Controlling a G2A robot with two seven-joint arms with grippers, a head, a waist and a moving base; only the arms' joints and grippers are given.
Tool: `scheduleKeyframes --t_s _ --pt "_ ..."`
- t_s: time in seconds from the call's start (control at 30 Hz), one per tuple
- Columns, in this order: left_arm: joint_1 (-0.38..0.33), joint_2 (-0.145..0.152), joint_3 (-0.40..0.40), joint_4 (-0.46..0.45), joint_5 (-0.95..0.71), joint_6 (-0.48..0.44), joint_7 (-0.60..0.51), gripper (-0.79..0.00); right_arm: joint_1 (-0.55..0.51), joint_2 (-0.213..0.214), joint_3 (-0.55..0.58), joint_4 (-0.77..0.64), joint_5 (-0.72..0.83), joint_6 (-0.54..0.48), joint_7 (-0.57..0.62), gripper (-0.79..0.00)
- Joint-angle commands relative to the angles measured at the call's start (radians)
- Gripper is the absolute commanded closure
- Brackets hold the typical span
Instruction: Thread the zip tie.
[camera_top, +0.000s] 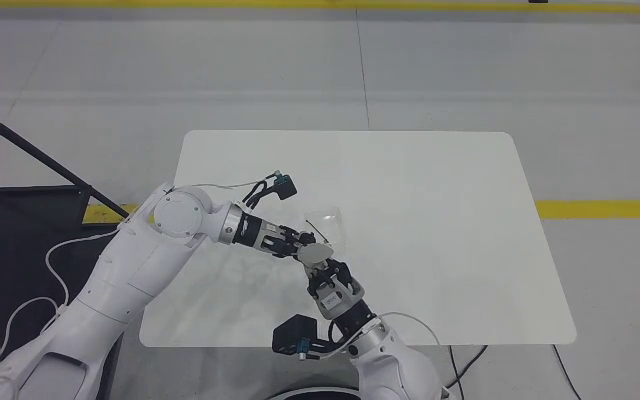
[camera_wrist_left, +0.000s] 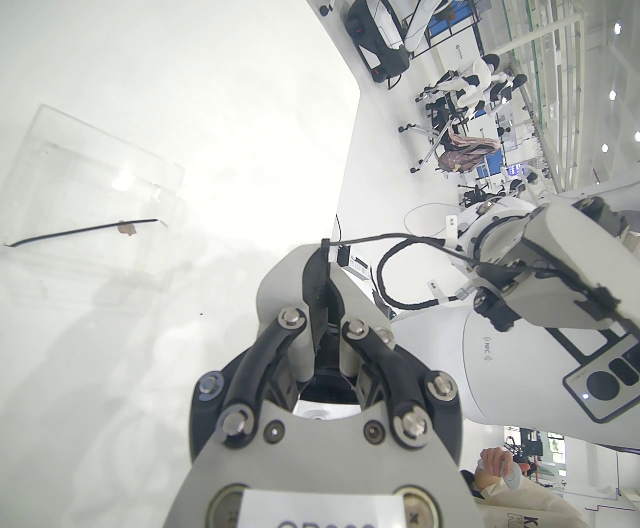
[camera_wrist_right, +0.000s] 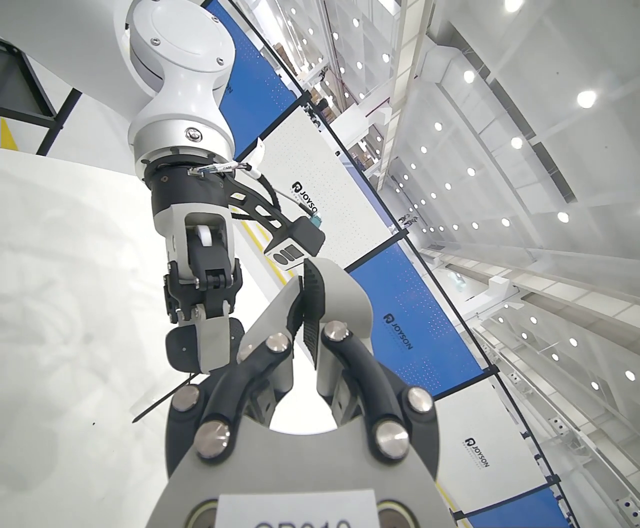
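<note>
Left wrist view shows the zip tie (camera_wrist_left: 82, 232) lying on a clear sheet (camera_wrist_left: 75, 165).

Top camera overlooks table (camera_top: 450, 200); wrist cameras sit behind left claw (camera_wrist_left: 326, 272) and right claw (camera_wrist_right: 306, 292).

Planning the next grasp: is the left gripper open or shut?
Shut. In its wrist view the left gripper has its pads pressed together with no gap.
</note>
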Motion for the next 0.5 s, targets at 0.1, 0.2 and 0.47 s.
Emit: scheduleKeyframes --t_s 0.1,0.2,0.47 --pt "0.000 0.000 0.000 0.000 0.000 0.000 0.000 0.000 0.005 0.002 -0.003 -0.001 -0.010 -0.030 -0.003 0.000" --pt "0.000 0.000 0.000 0.000 0.000 0.000 0.000 0.000 0.007 0.004 -0.004 -0.003 -0.008 -0.051 -0.013 0.000" --pt "0.000 0.000 0.000 0.000 0.000 0.000 0.000 0.000 0.001 0.010 0.007 -0.012 -0.011 -0.090 -0.020 0.000"
